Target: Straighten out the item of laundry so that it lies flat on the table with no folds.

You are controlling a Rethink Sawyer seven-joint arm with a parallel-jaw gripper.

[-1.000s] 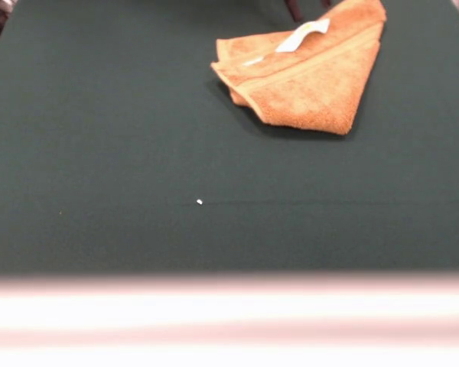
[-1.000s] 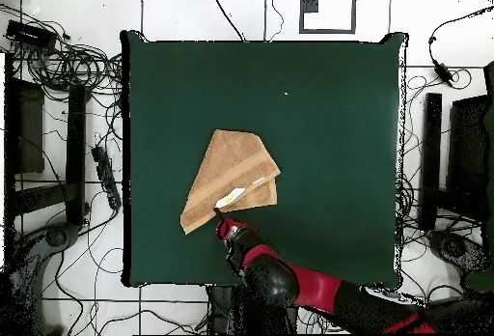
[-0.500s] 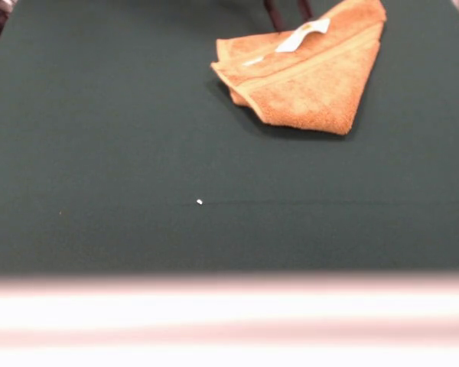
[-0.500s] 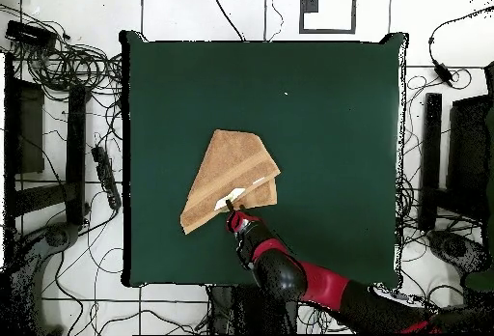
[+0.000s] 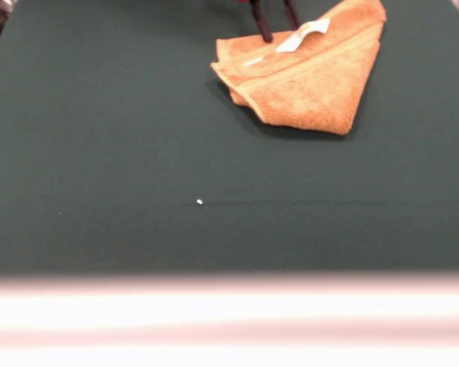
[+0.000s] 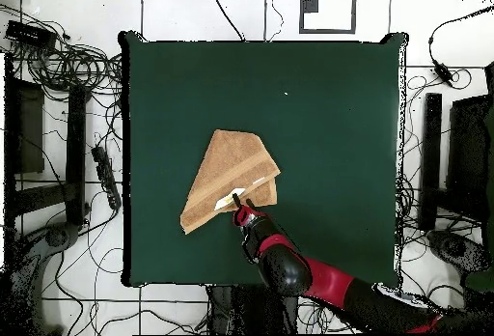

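With the pincer (image 5: 275, 24) held open just above the folded towel (image 5: 310, 76), several layers could be pinched together.

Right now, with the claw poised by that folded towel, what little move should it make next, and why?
Probably lower slightly and close on the top layer. The towel lies folded into a triangle on the table, and the open claw straddles its edge beside the white label, so pinching that layer lets it peel the fold open.
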